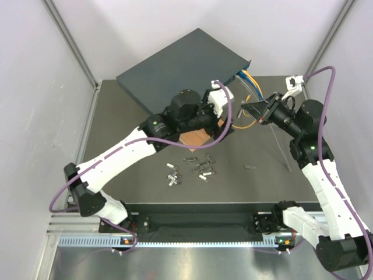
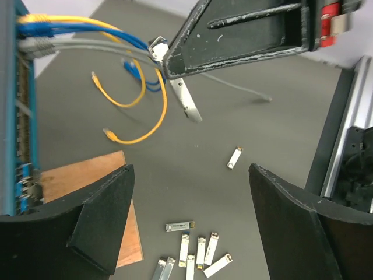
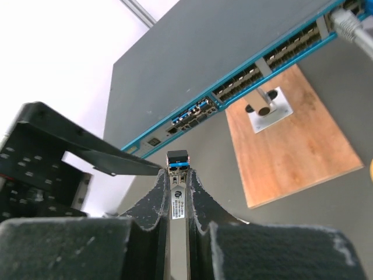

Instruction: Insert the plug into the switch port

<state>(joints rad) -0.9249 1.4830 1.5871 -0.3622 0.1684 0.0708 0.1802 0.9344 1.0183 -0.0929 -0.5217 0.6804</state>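
Observation:
The switch point(image 1: 180, 67) is a flat dark blue-grey box at the back of the table. Its teal socket face shows in the right wrist view point(image 3: 250, 73) and at the left edge of the left wrist view point(image 2: 11, 116). My right gripper point(image 3: 178, 175) is shut on the plug point(image 3: 178, 195), a slim silver module with a black and blue tip that points at the teal face, a short way off it. In the top view the right gripper point(image 1: 246, 109) hovers off the switch's front right end. My left gripper point(image 2: 191, 172) is open and empty, just beside it point(image 1: 230, 116).
Yellow, blue and grey cables point(image 2: 134, 76) hang from the switch's sockets and loop on the table. A thin brown board point(image 1: 195, 138) with a small white mount lies in front of the switch. Several loose silver modules point(image 1: 198, 166) lie mid-table, with a small dark piece point(image 1: 250, 167) to their right.

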